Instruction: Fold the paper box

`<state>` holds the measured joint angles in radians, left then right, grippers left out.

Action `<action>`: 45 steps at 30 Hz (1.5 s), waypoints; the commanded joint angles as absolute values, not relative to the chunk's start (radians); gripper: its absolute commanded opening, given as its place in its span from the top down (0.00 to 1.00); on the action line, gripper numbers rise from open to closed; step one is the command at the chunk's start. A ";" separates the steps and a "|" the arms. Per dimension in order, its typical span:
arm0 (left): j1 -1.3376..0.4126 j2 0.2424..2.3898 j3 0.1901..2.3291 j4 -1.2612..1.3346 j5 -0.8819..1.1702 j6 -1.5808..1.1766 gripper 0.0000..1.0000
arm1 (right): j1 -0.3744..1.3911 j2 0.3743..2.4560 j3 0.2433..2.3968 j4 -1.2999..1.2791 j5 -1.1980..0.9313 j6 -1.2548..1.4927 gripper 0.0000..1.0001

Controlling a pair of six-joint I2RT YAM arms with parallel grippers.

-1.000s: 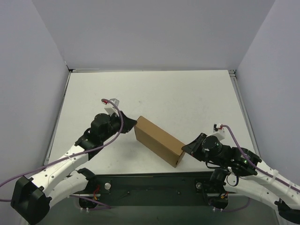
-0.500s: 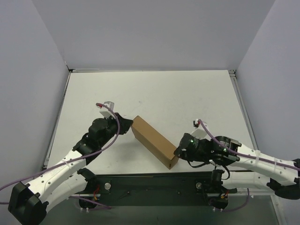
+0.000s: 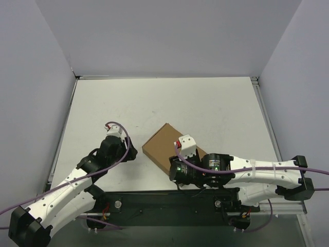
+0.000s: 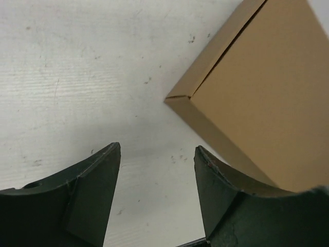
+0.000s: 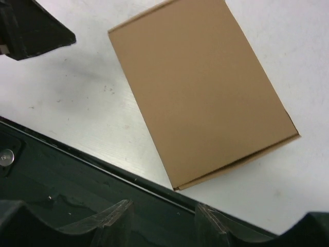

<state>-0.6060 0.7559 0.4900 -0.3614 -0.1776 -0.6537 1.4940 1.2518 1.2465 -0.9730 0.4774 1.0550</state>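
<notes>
From above, you can't see the box's [image 3: 159, 146] near corner: the right arm [image 3: 247, 172] covers it. In the left wrist view the box runs off the top and right edges. In both wrist views the fingers [image 4: 87, 185] are cut off at the bottom.

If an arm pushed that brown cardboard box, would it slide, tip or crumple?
The box lies flat on its broad face, so it would probably slide, not tip. It looks like plain cardboard, closed up: likely light, fairly stiff, but dentable. On the smooth table it may spin if pushed off-centre.
</notes>
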 commanded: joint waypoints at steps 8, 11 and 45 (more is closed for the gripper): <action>-0.557 0.814 0.800 -0.548 -0.155 -0.479 0.16 | 1.421 1.336 1.187 -0.720 0.485 0.508 0.20; -0.493 0.841 0.880 -0.581 -0.114 -0.420 0.14 | 1.394 1.403 1.157 -0.655 0.454 0.434 0.20; -0.051 0.948 0.812 -0.339 0.153 -0.261 0.13 | 0.508 2.117 1.632 -0.502 0.422 0.266 0.35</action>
<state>-0.0620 0.9909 0.8368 -0.4412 0.1738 -0.2928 0.5648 2.0594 1.5749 -0.4587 0.4419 0.2676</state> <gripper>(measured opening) 0.870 0.651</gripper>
